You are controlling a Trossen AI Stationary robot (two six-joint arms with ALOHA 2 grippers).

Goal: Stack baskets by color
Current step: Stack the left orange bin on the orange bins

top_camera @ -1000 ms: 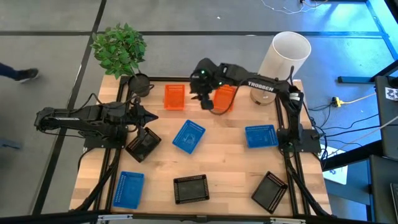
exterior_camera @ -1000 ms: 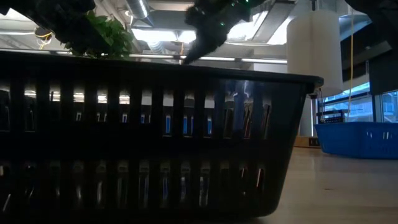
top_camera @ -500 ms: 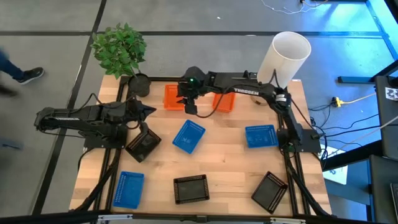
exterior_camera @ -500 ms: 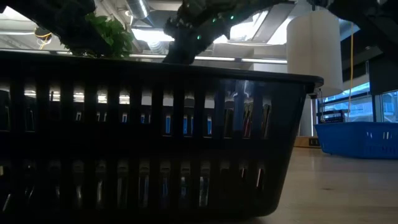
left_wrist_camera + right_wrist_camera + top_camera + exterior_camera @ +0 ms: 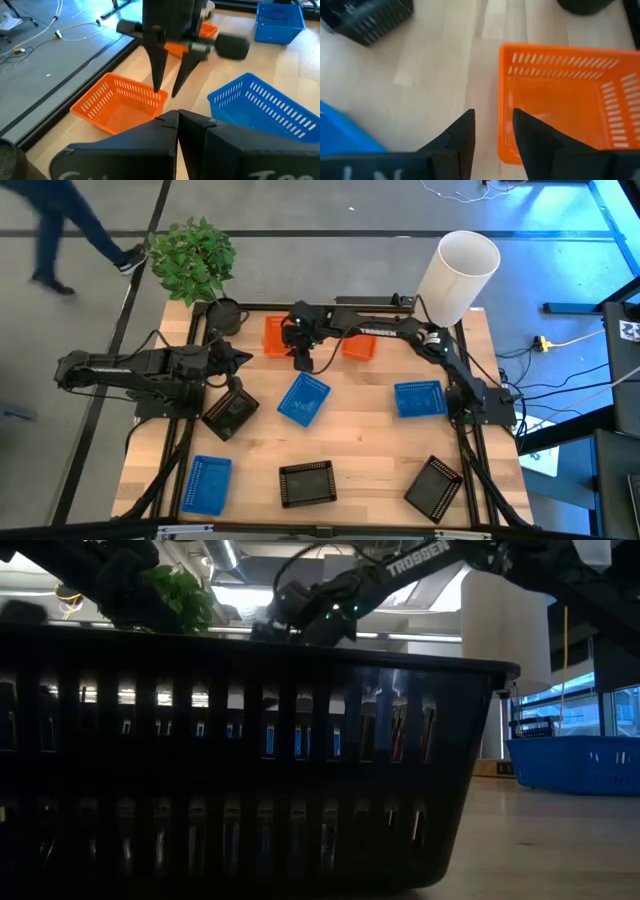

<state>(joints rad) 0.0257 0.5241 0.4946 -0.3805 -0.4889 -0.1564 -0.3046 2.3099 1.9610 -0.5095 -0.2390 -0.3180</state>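
The right gripper (image 5: 303,361) is held over the far part of the table (image 5: 360,445), reached across from the right side, with its fingers pointing down beside the near right corner of the left orange basket (image 5: 280,336). Its fingers (image 5: 462,135) are only partly open with nothing between them, one finger over bare wood and the other at the basket's rim; whether the rim is touched cannot be told from the wrist view. A second orange basket (image 5: 360,345) lies just right of the gripper, partly hidden under the arm, and may hold another orange one inside it, though that is not clear. The left gripper (image 5: 240,361) is parked at the left side of the table, its fingers closed together and holding nothing. A blue basket (image 5: 303,399) lies tilted near the middle, a second blue one (image 5: 419,398) to the right, and a third (image 5: 208,483) at the near left. A black basket (image 5: 230,411) sits just below the left gripper, another (image 5: 306,483) at the near middle, and a third (image 5: 436,486) at the near right. All blue and black baskets lie apart, unstacked. The plant (image 5: 195,262) stands at the far left corner and the white cylinder (image 5: 456,276) at the far right.
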